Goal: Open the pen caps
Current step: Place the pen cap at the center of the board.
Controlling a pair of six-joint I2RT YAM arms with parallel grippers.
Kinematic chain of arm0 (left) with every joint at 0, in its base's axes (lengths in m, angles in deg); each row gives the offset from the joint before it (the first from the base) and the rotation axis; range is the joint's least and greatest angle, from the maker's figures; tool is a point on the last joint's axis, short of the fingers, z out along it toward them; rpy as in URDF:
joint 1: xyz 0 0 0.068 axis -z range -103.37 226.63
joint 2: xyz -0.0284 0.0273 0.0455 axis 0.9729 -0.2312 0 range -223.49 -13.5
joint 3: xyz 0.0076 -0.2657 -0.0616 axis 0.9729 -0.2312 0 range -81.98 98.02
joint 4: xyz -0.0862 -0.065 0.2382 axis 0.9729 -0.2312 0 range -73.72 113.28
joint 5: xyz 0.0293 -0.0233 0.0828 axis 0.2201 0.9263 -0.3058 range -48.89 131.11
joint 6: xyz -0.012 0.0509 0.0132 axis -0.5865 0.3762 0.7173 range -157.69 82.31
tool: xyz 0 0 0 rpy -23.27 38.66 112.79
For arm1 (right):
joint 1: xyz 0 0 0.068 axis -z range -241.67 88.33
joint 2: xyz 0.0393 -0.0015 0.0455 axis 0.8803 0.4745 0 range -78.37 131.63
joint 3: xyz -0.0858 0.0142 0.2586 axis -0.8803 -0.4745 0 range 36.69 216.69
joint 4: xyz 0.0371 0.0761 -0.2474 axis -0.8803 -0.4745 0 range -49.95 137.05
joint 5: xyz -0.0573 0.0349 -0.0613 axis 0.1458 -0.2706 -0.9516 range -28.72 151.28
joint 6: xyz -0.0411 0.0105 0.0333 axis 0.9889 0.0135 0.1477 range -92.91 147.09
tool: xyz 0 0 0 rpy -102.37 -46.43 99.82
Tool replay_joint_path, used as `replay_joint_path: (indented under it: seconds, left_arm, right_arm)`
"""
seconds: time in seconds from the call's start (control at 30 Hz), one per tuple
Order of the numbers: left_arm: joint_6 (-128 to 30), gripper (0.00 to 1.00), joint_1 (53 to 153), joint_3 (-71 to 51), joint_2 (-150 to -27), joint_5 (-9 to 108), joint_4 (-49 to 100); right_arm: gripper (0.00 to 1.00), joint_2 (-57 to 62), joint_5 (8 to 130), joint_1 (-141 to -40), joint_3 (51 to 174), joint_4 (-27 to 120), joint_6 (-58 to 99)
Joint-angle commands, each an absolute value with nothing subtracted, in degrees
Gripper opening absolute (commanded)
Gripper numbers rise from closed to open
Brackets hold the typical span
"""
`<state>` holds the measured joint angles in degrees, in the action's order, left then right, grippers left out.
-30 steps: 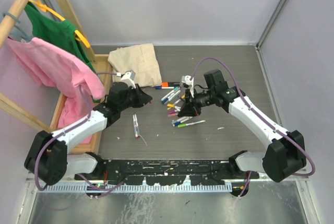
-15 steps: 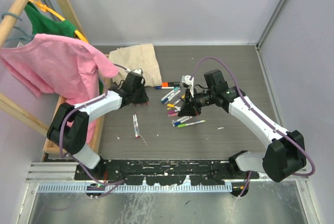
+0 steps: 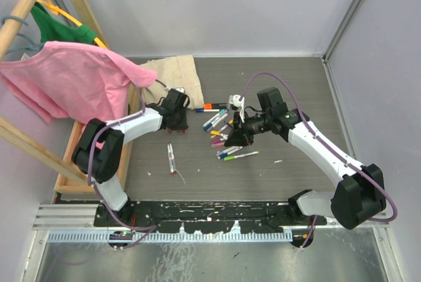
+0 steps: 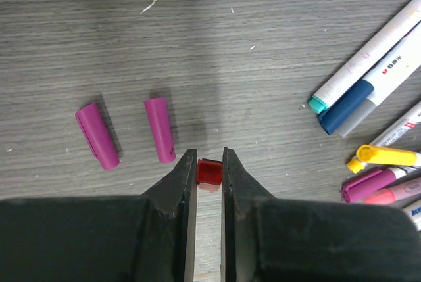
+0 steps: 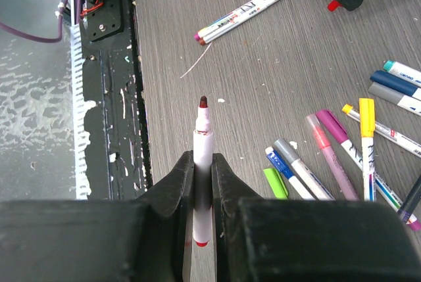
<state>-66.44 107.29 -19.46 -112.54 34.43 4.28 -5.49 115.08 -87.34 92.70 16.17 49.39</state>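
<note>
On the grey table (image 3: 296, 91), between our arms, lies the pile of pens (image 3: 220, 139), many still capped. Our right gripper (image 5: 202, 159) pinches a bare-tipped white pen (image 5: 202, 131); our left gripper (image 4: 209, 158) pinches a red cap (image 4: 209, 173), low beside two purple caps (image 4: 160, 129). We judge one pen opened; next, drop the cap there, lay the pen aside.

— What sort of place is this?
— A robot lab test booth. Plain grey walls (image 3: 217, 6) box in a table (image 3: 296, 85), and two robot arms (image 3: 316, 144) are bolted to a metal rail (image 3: 197, 236).
— And the wooden clothes rack (image 3: 26, 144), the pens (image 3: 220, 134)?
— Props.
</note>
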Motion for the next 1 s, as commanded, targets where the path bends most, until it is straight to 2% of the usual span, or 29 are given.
replay_joint_path:
  seconds: [0.0,0.57,0.97]
  left_arm:
    - [-64.77,0.14,107.72,-16.34,-114.25,32.67,3.25]
    - [-63.86,0.25,107.92,-12.91,-118.5,30.27,1.84]
    - [-63.7,0.28,108.3,-12.45,-116.9,30.96,1.4]
  right_arm:
    - [0.03,-5.59,115.84,-87.53,92.89,17.75,49.24]
    - [0.03,-5.59,116.16,-87.51,92.84,17.76,49.25]
    - [0.04,-5.12,117.39,-87.52,92.19,18.72,48.36]
